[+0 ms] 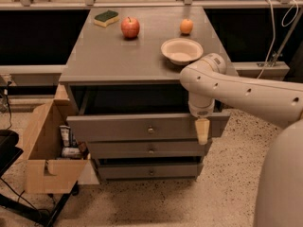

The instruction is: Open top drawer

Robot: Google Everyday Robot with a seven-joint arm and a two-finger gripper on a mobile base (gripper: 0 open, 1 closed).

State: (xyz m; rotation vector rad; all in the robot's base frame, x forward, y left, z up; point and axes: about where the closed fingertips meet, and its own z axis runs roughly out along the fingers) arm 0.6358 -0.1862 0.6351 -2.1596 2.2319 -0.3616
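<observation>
Gripper [202, 130] hangs centre-right over the front of the top drawer [118, 127] (grip: can't tell), could slip off mid-pull.

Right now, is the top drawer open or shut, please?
Open: the top drawer juts out from the cabinet; the pincer hangs at its front edge.
</observation>
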